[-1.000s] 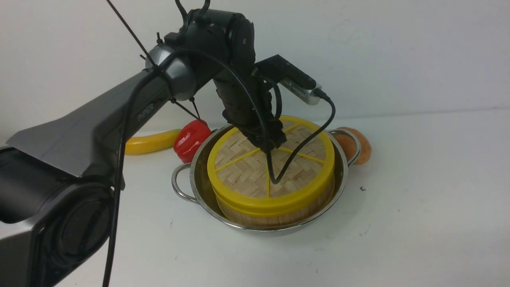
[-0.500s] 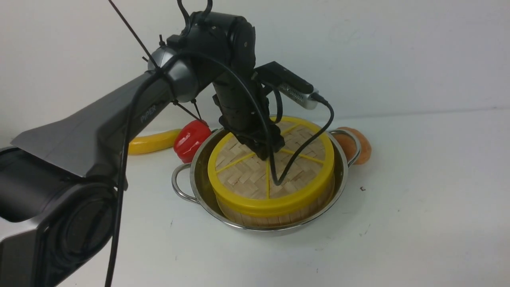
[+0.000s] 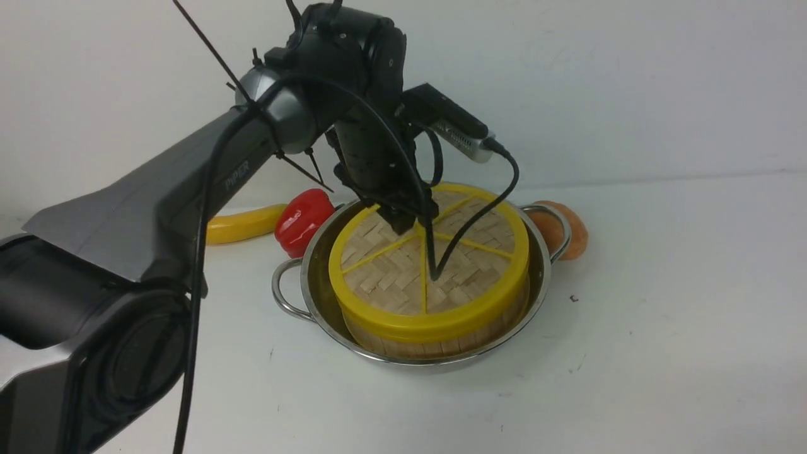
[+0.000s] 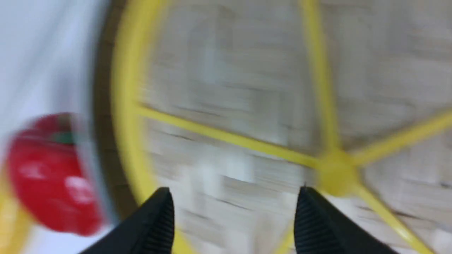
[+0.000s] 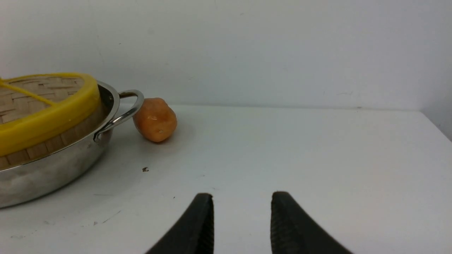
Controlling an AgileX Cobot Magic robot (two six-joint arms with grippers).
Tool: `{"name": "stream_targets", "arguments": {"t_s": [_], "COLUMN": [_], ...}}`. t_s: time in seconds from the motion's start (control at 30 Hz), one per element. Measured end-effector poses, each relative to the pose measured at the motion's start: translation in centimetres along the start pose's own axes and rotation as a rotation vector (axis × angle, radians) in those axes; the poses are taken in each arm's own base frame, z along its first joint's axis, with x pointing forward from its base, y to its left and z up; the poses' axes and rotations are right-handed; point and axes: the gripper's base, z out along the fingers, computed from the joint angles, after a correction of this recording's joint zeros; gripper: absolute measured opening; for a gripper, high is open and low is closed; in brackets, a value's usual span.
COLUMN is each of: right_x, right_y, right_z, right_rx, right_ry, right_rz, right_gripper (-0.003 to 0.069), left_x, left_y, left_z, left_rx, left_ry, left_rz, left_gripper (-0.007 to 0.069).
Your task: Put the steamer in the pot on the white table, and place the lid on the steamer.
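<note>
Sitting inside the wide shiny stainless-steel pot [image 3: 536, 296], the slatted bamboo steamer [image 3: 435, 343] is wearing its flat woven yellow-rimmed lid [image 3: 384, 280]; left gripper [image 4: 233, 218] and right gripper [image 5: 242, 218] are both gaping, empty.

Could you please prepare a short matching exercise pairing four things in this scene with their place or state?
Things:
1. lid
2. pot
3. left gripper
4. orange fruit

Places or states:
a. open above the lid
b. beside a pot handle
c. on top of the steamer
d. on the white table, holding the steamer

Pairs: 1-c, 2-d, 3-a, 4-b
</note>
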Motion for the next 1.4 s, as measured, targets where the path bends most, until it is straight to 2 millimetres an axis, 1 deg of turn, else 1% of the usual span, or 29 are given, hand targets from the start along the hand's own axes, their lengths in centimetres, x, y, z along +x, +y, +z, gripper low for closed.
{"name": "stream_targets", "arguments": {"t_s": [0.03,0.07,0.1,0.13,0.17,0.2,0.23,0.27,0.3,0.33,0.37,0.4,0.43,0.47,0.5,0.53,0.67,0.7,0.73,0.8,0.93,1.1,1.17,1.2,1.23,1.27,1.33,1.37,1.4], "right_x": [0.0,0.0,0.0,0.0,0.0,0.0,0.0,0.0,0.0,0.0,0.0,0.0,0.0,0.0,0.0,0.0,0.0,0.0,0.0,0.0,0.0,0.0,0.0,0.0,0.0,0.0,0.0,0.0,0.0], "right_y": [0.0,0.0,0.0,0.0,0.0,0.0,0.0,0.0,0.0,0.0,0.0,0.0,0.0,0.0,0.0,0.0,0.0,0.0,0.0,0.0,0.0,0.0,0.0,0.0,0.0,0.0,0.0,0.0,0.0], "right_z": [0.0,0.0,0.0,0.0,0.0,0.0,0.0,0.0,0.0,0.0,0.0,0.0,0.0,0.0,0.0,0.0,0.0,0.0,0.0,0.0,0.0,0.0,0.0,0.0,0.0,0.0,0.0,0.0,0.0], "right_rx": [0.000,0.000,0.000,0.000,0.000,0.000,0.000,0.000,0.000,0.000,0.000,0.000,0.000,0.000,0.000,0.000,0.000,0.000,0.000,0.000,0.000,0.000,0.000,0.000,0.000,0.000,0.000,0.000,0.000], "right_ry": [0.000,0.000,0.000,0.000,0.000,0.000,0.000,0.000,0.000,0.000,0.000,0.000,0.000,0.000,0.000,0.000,0.000,0.000,0.000,0.000,0.000,0.000,0.000,0.000,0.000,0.000,0.000,0.000,0.000], "right_rz": [0.000,0.000,0.000,0.000,0.000,0.000,0.000,0.000,0.000,0.000,0.000,0.000,0.000,0.000,0.000,0.000,0.000,0.000,0.000,0.000,0.000,0.000,0.000,0.000,0.000,0.000,0.000,0.000,0.000], "right_gripper": [0.0249,0.0249,0.0249,0.0249,0.0249,0.0249,0.0249,0.0249,0.0249,0.0249,0.0249,0.0249,0.0249,0.0249,0.0249,0.0249,0.0249,0.0249,0.0249,0.0249,0.0249,0.0249,0.0249,0.0249,0.0249,0.0249,0.0249,0.0249,0.0249], "left_x": [-0.3,-0.6,-0.7,-0.8,-0.8,-0.7,-0.6,-0.5,-0.2,0.1,0.1,0.4,0.6,0.8,0.9,0.9,0.8,0.8,0.6,0.4,0.2,0.7,1.5,3.0,3.7,5.2,7.5,8.7,10.7], "left_y": [0.4,0.8,1.0,1.3,1.4,1.5,1.7,1.8,2.1,2.4,2.4,2.7,2.7,2.7,2.7,2.7,1.2,1.2,0.5,0.0,-0.4,0.7,1.6,2.4,2.6,2.8,2.9,2.9,2.9], "left_z": [-1.2,-2.9,-3.8,-5.1,-6.4,-6.7,-8.4,-8.9,-10.7,-11.9,-12.1,-13.3,-13.9,-15.0,-15.5,-15.6,-18.4,-18.5,-19.0,-19.3,-19.6,-19.8,-20.6,-22.3,-22.4,-24.1,-26.2,-26.6,-27.1], "left_rx": [-0.024,-0.045,-0.053,-0.063,-0.072,-0.073,-0.083,-0.083,-0.087,-0.076,-0.077,-0.055,-0.027,0.016,0.035,0.043,0.224,0.224,0.300,0.368,0.418,0.392,0.359,0.303,0.285,0.245,0.192,0.166,0.126], "left_ry": [-0.031,-0.075,-0.097,-0.126,-0.154,-0.160,-0.193,-0.203,-0.238,-0.265,-0.268,-0.300,-0.321,-0.359,-0.375,-0.377,-0.493,-0.494,-0.526,-0.551,-0.568,-0.575,-0.584,-0.596,-0.584,-0.594,-0.603,-0.592,-0.580], "left_rz": [-0.011,-0.028,-0.040,-0.053,-0.068,-0.071,-0.089,-0.095,-0.110,-0.127,-0.131,-0.152,-0.168,-0.190,-0.196,-0.197,-0.202,-0.201,-0.205,-0.207,-0.213,-0.227,-0.240,-0.254,-0.262,-0.269,-0.284,-0.297,-0.324], "left_gripper": [0.0419,0.0419,0.0419,0.0415,0.0403,0.0395,0.0358,0.0342,0.0278,0.0209,0.0196,0.0094,0.0054,0.0006,-0.0003,-0.0006,-0.0020,-0.0020,-0.0020,-0.0020,-0.0012,0.0000,0.0000,0.0008,0.0010,0.0011,0.0010,0.0010,0.0015]}}
